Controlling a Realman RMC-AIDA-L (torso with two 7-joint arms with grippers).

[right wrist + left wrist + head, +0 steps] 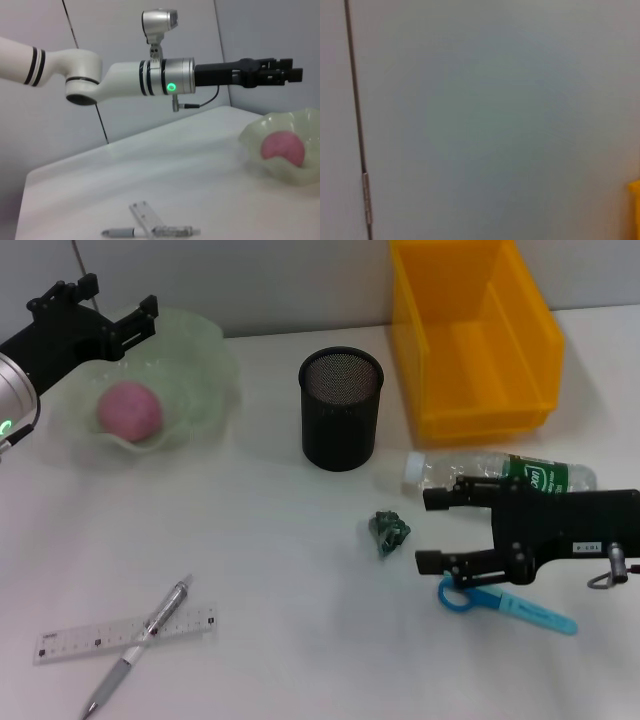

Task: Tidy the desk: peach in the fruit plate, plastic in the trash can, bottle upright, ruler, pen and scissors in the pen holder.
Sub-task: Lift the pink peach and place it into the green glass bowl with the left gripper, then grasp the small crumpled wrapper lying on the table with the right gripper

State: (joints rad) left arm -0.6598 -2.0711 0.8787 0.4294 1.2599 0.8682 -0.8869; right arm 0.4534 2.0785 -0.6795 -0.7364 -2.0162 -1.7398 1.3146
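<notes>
Pink peach (130, 411) in fruit plate (205, 390), open left pincer (118, 308) above

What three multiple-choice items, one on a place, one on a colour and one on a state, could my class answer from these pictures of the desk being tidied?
1. Where is the peach?
A. in the fruit plate
B. in the trash can
C. on the bare desk

2. What colour are the handle loops of the scissors?
A. red
B. blue
C. black

3. How does the bottle stand?
A. upright
B. lying on its side
C. inside the pen holder

Answers: 1 A, the pink ball sits within the wavy green rim. 2 B, a blue loop shows just below the right gripper. 3 B, its cap points sideways towards the pen holder, along the desk in front of the trash can.
</notes>
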